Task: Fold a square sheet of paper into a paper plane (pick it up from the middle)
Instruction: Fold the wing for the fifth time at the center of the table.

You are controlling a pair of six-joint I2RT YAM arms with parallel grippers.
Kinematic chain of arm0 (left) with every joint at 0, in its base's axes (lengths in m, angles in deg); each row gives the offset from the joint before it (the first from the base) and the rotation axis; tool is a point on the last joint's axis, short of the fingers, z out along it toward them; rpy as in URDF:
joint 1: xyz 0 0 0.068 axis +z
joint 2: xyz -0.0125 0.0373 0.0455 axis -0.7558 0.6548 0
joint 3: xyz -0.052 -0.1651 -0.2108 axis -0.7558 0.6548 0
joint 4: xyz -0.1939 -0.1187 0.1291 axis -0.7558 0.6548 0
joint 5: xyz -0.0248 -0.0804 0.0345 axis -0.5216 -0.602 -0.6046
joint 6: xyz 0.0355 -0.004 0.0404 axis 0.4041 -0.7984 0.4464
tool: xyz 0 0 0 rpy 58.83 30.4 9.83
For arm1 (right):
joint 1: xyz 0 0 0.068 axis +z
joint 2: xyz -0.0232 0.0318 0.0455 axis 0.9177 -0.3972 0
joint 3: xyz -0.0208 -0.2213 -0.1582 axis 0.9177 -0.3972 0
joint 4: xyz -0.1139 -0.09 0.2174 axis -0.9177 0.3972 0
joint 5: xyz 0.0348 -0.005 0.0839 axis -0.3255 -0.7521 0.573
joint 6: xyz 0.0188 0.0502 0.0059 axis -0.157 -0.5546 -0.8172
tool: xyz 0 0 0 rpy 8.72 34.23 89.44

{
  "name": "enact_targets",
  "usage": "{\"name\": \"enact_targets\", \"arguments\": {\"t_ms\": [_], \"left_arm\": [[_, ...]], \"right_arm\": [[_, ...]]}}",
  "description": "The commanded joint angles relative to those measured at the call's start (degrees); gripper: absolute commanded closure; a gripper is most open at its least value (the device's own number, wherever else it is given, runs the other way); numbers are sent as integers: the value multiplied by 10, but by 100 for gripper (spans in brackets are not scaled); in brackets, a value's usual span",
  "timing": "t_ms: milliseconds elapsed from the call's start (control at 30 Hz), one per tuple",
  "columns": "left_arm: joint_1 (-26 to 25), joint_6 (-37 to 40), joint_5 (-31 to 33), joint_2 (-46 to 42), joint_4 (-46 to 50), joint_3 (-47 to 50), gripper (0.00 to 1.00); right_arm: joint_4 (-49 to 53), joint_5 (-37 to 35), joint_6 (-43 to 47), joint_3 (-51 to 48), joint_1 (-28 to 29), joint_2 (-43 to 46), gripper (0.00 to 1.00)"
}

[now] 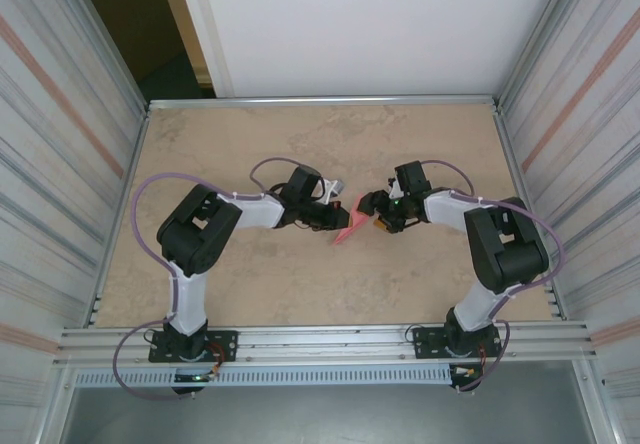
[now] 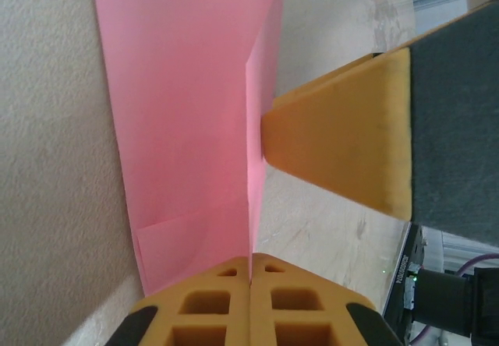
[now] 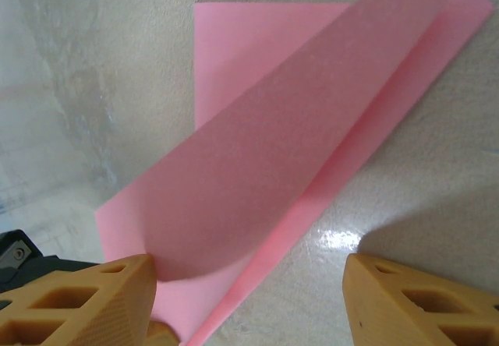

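thin pink paper (image 3: 296, 151), folded, marbled table (image 1: 250, 134)

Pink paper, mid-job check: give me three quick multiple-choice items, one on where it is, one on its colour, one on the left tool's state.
1. Where is the paper?
A. at the middle of the table
B. in the far left corner
C. on the near rail

2. What colour is the paper?
A. white
B. pink
C. blue

3. The left tool is:
A. wide open
B. shut on the paper
C. shut on nothing

Answers:
1 A: the top external view shows it mid-table.
2 B: it shows pink in every view.
3 B: the left wrist view shows it closed with the paper's edge pinched in it.
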Motion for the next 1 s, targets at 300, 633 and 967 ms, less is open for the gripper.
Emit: {"name": "enact_targets", "arguments": {"t_ms": [300, 633, 967], "left_arm": [[8, -55, -13, 21, -42, 30, 92], [13, -66, -15, 23, -56, 42, 90], [13, -64, -21, 27, -49, 39, 88]], "right_arm": [[13, 9, 20, 28, 1, -60, 38], [68, -46, 35, 60, 27, -101, 40], [104, -101, 3, 98, 55, -129, 40]]}}
